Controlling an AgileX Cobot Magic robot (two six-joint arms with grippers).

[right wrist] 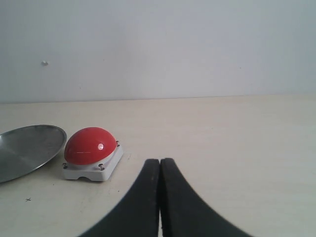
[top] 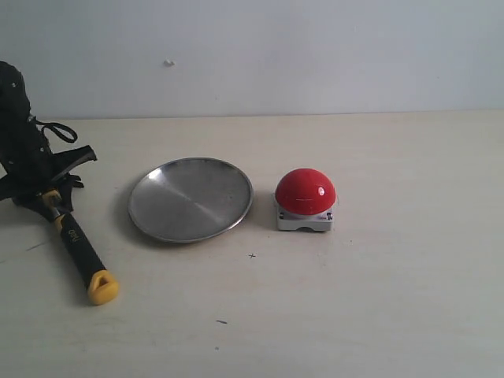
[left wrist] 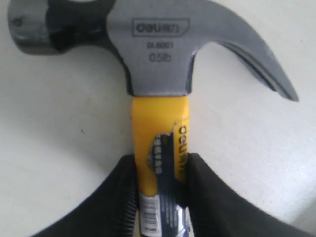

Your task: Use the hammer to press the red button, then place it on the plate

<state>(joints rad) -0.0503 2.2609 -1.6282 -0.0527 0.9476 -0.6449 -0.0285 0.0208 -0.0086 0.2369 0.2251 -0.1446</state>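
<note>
The hammer (top: 79, 250) lies on the table at the far left, its yellow end cap pointing toward the front. My left gripper (top: 43, 193) is down over its yellow neck. In the left wrist view the steel head (left wrist: 158, 47) fills the frame and both black fingers (left wrist: 118, 197) press the yellow neck, so my left gripper (left wrist: 159, 163) is shut on the hammer. The steel plate (top: 190, 198) rests mid-table, with the red button (top: 305, 191) just right of it. My right gripper (right wrist: 160, 165) is shut and empty, off to the side of the red button (right wrist: 90, 146).
A pale wall (top: 252, 55) rises behind the table's back edge. The plate's rim (right wrist: 29, 148) shows beside the button in the right wrist view. The right arm is outside the exterior view.
</note>
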